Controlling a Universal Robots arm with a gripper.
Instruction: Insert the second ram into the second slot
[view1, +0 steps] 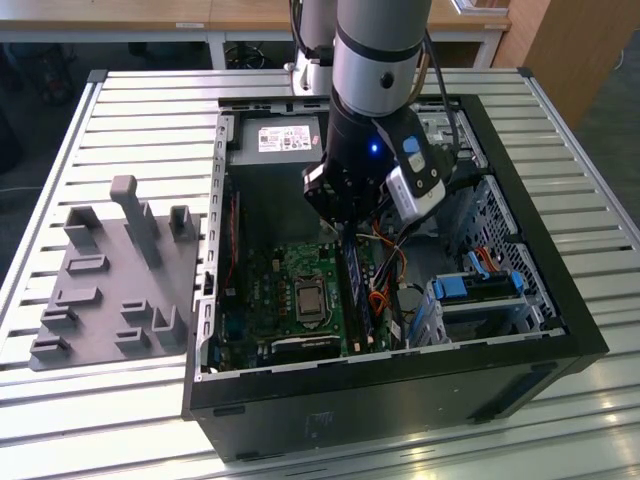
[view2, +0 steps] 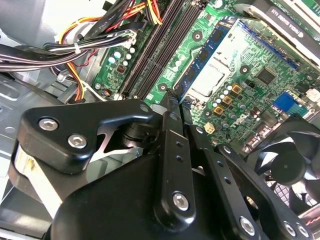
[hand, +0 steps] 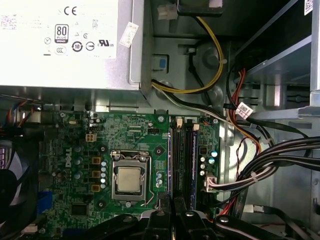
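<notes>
We see a green motherboard (hand: 135, 130) with a silver processor (hand: 129, 180). The second ram (view2: 209, 50) is blue with dark chips. The gripper (view2: 176, 102) is black. In the exterior view the case (view1: 400, 400) is black. At nine o'clock from it a grey fixture plate (view1: 100, 300) lies on the silver ribbed table (view1: 140, 110), and at three o'clock from the motherboard a drive bracket (view1: 465, 287) is light blue.
</notes>
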